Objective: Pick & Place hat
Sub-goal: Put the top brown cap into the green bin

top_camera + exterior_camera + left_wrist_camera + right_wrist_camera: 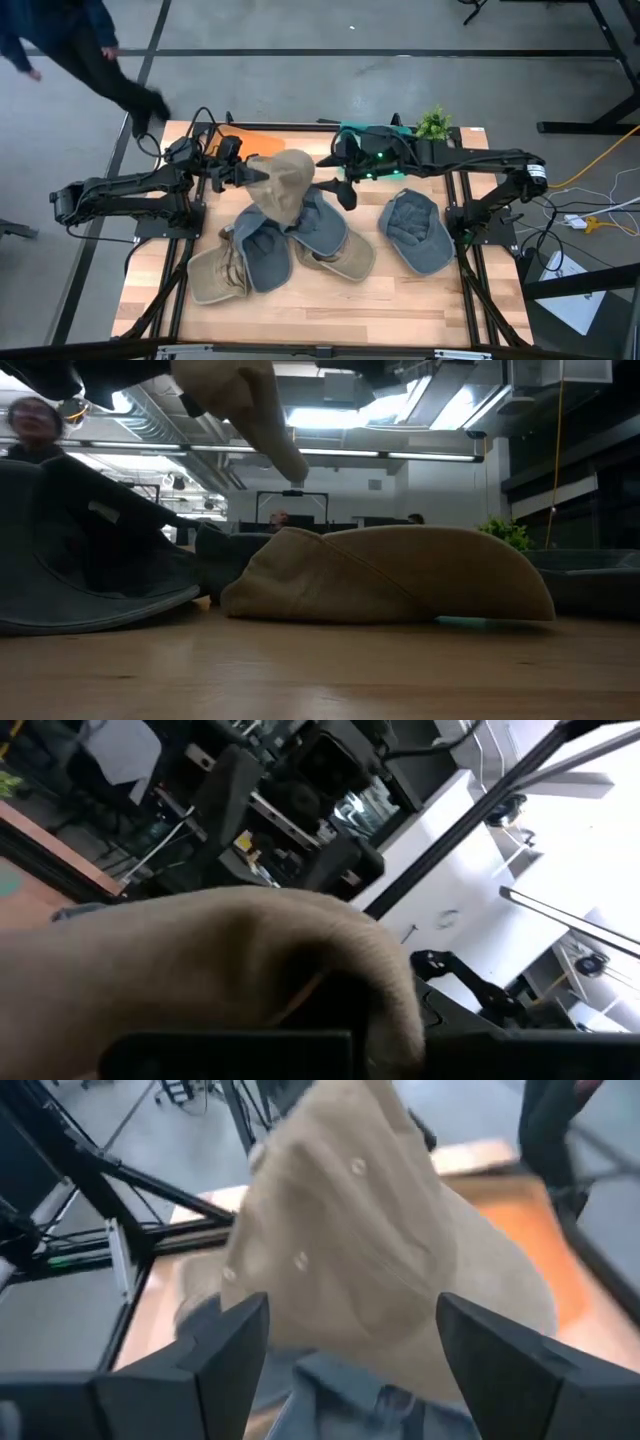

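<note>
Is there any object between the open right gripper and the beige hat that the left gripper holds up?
Nothing visible stands between them. The right gripper is open just beside the beige hat, which the left gripper holds up above the hats on the table. In the right wrist view the hat shows directly past the open fingers.

green plant (433, 123), orange mat (247, 146), person (70, 45)

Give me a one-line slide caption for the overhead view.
Left gripper holds a tan hat above a pile of hats on the table; right gripper open beside it.
</note>
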Robot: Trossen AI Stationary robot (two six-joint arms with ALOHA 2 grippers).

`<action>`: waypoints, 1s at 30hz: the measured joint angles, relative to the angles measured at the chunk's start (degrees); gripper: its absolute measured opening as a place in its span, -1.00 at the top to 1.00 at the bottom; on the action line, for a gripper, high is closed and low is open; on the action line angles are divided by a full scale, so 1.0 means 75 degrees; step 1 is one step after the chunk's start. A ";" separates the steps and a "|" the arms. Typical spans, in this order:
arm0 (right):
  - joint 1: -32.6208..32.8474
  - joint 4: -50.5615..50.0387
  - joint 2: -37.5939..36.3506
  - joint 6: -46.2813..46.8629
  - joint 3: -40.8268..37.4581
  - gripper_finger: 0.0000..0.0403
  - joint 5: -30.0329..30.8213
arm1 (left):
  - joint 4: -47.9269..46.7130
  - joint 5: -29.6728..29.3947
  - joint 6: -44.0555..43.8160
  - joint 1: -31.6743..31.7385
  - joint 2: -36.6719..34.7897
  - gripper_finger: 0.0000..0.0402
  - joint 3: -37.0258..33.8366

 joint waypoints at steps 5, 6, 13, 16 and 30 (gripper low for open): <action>0.0003 0.0724 0.0265 -0.0312 0.0003 -0.41 0.0129 | 0.0065 -0.0422 -0.0029 -0.0030 0.0042 0.98 0.0000; 0.0000 0.0776 0.0343 -0.0385 0.0003 -0.41 0.0129 | 0.0096 -0.0438 -0.0069 -0.0029 0.0085 0.98 -0.0002; 0.0000 0.1840 0.0949 -0.0776 0.0000 -0.41 -0.0149 | 0.0309 -0.0365 -0.0331 -0.0032 0.0374 0.98 -0.0003; 0.0000 0.2006 0.1169 -0.0753 0.0000 -0.41 -0.0166 | 0.0523 -0.0341 -0.0334 -0.0032 0.0391 0.98 -0.0003; -0.0006 0.2451 0.1643 -0.1152 0.0000 0.00 -0.0205 | 0.0612 -0.0312 -0.0474 -0.0283 0.0385 0.97 -0.0003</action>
